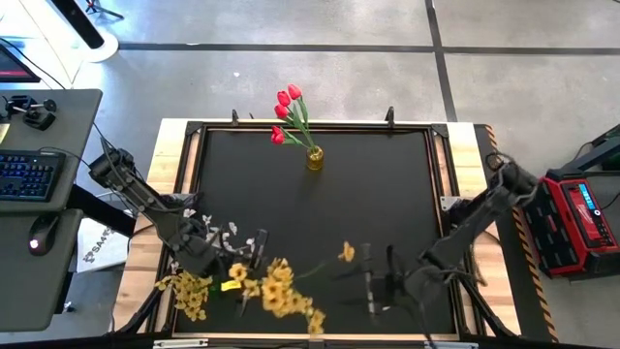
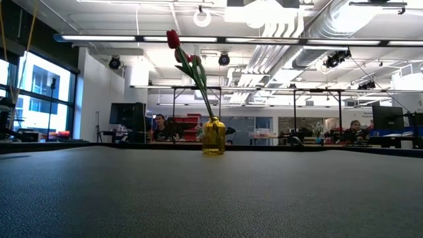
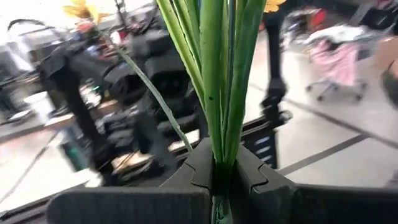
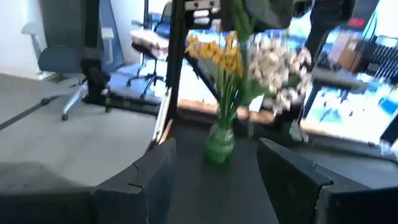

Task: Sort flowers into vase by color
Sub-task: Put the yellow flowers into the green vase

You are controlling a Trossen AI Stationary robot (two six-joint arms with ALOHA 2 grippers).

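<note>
A yellow vase (image 1: 314, 158) with red tulips (image 1: 287, 109) stands at the table's far middle, and the low view shows the vase (image 2: 213, 137) too. Near the front left, my left gripper (image 1: 254, 249) is shut on a bunch of yellow flowers (image 1: 279, 291). In the right wrist view a green vase (image 4: 219, 143) holds more yellow flowers (image 4: 217, 53), with white blossoms (image 4: 280, 68) beside them. My right gripper (image 1: 373, 281) hovers open near the front right, and nothing is between its fingers (image 4: 155, 180). My left gripper pinches the bunch's green stems (image 3: 221, 146) together between its two fingers, which come in level. The stems rise out from between the fingers and spread. Yellow blossoms (image 3: 273, 5) sit at their far ends.
The black mat is bordered by a wooden frame (image 1: 465, 174). A desk with a keyboard (image 1: 24, 174) and mouse stands off the left side. A red case (image 1: 581, 218) sits off the right side. People sit in the room beyond the table (image 2: 158, 125).
</note>
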